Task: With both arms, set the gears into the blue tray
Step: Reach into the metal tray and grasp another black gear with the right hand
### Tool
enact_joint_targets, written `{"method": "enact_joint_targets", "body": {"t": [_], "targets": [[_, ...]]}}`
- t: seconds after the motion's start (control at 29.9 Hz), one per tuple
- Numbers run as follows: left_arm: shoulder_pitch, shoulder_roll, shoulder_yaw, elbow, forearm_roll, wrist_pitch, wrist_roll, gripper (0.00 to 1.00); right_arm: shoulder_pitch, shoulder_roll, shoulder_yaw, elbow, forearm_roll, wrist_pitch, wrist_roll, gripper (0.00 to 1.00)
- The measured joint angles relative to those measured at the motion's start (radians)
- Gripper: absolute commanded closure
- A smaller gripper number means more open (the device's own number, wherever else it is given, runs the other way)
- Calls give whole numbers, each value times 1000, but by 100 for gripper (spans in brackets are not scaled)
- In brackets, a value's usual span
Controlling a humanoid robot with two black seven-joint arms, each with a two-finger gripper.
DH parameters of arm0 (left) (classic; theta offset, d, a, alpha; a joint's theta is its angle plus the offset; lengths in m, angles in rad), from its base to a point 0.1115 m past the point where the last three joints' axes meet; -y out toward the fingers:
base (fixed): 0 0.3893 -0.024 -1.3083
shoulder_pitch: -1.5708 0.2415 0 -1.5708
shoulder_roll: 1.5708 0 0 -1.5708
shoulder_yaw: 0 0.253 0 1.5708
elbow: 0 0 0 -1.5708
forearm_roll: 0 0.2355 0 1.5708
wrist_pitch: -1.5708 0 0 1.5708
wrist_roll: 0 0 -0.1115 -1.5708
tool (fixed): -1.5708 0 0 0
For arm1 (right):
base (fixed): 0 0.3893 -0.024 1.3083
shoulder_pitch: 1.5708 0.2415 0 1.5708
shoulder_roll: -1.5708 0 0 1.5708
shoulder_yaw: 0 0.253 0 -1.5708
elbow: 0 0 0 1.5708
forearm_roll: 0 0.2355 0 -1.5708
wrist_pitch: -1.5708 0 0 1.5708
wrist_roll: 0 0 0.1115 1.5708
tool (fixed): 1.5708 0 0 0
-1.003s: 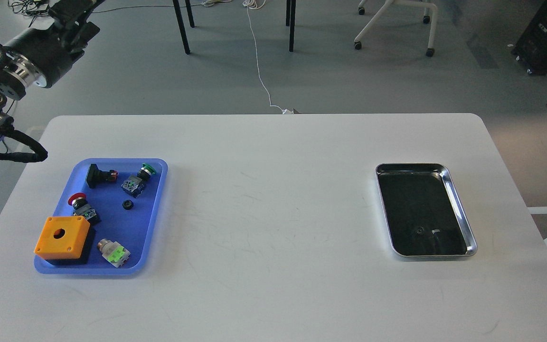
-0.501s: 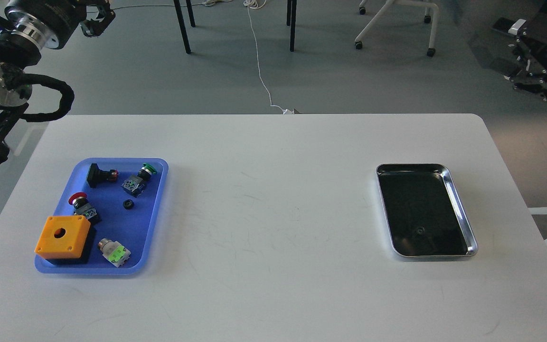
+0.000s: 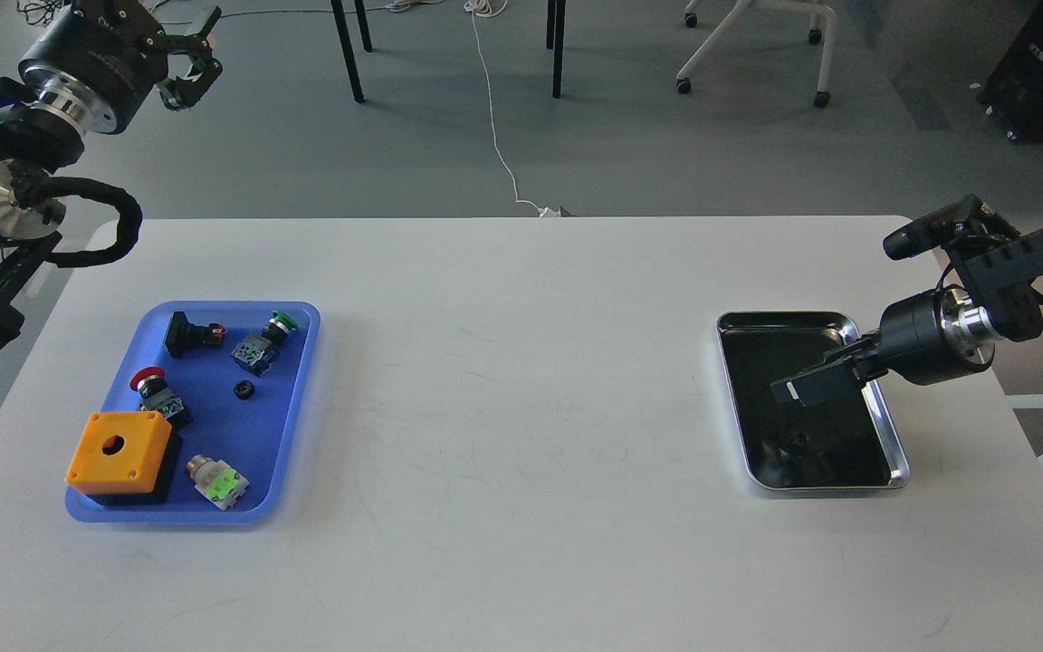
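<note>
The blue tray point(image 3: 307, 355) lies on the left of the white table. One small black gear point(image 3: 244, 390) rests inside it, near its right side. A second gear point(image 3: 798, 442) shows faintly on the dark bottom of the steel tray point(image 3: 886, 429) at the right. My right gripper point(image 3: 800, 390) reaches in from the right and hangs over the middle of the steel tray, above and behind that gear; its dark fingers blend into the tray bottom. My left gripper point(image 3: 192, 56) is raised off the table's far left corner, open and holding nothing.
The blue tray also holds an orange box point(image 3: 119, 451) with a hole, a red push-button point(image 3: 152, 387), a green push-button point(image 3: 264, 342), a black switch point(image 3: 188, 334) and a green-tagged part point(image 3: 217, 482). Chair legs and a cable are on the floor beyond.
My right arm has swung in from off the table's right and down over the steel tray. The left arm shifted slightly at the top left. The gears have not moved.
</note>
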Motion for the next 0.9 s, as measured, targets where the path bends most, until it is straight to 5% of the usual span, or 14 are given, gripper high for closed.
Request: {"method": "enact_joint_targets", "body": {"t": [0.53,0.9], "targets": [[8,14,-32,-1,-5,-45,10,2,-133,203,-48,-191,-68,-66,0,22],[8,18,-33,0,-5,-45,9,2,-148,220,-87,-206,-67,-78,0,33]]}}
